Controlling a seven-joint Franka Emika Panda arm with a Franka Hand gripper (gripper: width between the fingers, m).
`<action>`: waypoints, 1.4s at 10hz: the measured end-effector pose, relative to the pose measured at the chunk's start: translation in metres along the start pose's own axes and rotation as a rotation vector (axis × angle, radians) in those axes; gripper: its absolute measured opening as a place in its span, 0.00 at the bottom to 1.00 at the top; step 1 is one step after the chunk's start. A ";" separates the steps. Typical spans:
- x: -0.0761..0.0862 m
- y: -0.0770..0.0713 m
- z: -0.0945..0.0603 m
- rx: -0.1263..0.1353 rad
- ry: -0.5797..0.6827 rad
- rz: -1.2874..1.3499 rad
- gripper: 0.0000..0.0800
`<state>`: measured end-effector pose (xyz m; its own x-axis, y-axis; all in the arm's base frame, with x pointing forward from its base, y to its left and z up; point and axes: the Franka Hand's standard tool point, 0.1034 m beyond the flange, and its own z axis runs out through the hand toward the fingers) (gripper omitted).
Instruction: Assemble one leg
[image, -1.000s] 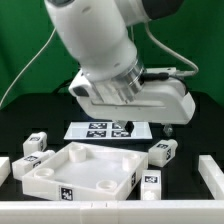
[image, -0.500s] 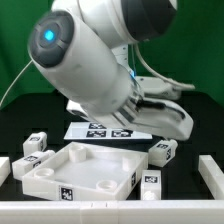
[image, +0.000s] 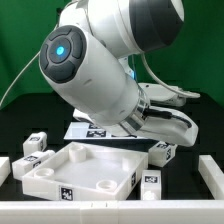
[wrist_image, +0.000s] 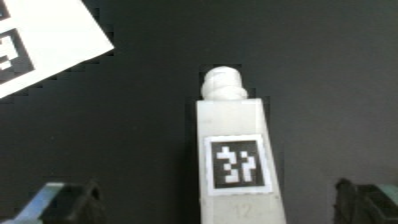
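On the dark surface (image: 200, 145), exterior view: four small tagged blocks, one panel, one marker board and one arm are on show.
Legs, count: four alike in the exterior view, each white with black-and-white tags.
Legs at the exterior view's left: two, one (image: 37, 143) behind the other (image: 30, 166), both just beside the panel.
Legs at the exterior view's right: two, one (image: 163, 151) near the panel's back corner under the arm's hand, and one (image: 150, 181) against its front corner.
Panel (image: 45, 182): one, large, white and rimmed, lying flat at the front with raised round sockets in its corners.
Marker board (image: 100, 128): one, flat behind the panel and partly covered by the arm. One corner of it (wrist_image: 45, 40) shows in the wrist view.
Arm (image: 90, 70): one, bent low over the scene, with a single blue light on its joint.
Leg (wrist_image: 231, 150) in the wrist view: one, lying on the surface apart from the marker board. It has one tag (wrist_image: 237, 162) on its upper face and one round peg (wrist_image: 221, 82) at its far end. It is the one near the panel's back corner under the arm's hand.
Fingers (wrist_image: 59, 203): two dark tips, spread wide, one on each side of the leg. Neither touches it, and they hold nothing.
Fingers in the exterior view: hidden by the arm.
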<state>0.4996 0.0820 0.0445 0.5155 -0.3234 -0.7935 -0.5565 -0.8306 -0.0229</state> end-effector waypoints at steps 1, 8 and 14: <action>-0.002 0.002 0.003 -0.007 -0.064 -0.003 0.81; 0.011 -0.012 0.015 -0.034 -0.196 -0.033 0.81; 0.017 -0.025 0.018 -0.043 -0.094 -0.072 0.81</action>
<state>0.5101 0.1055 0.0203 0.4886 -0.2195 -0.8445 -0.4907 -0.8694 -0.0580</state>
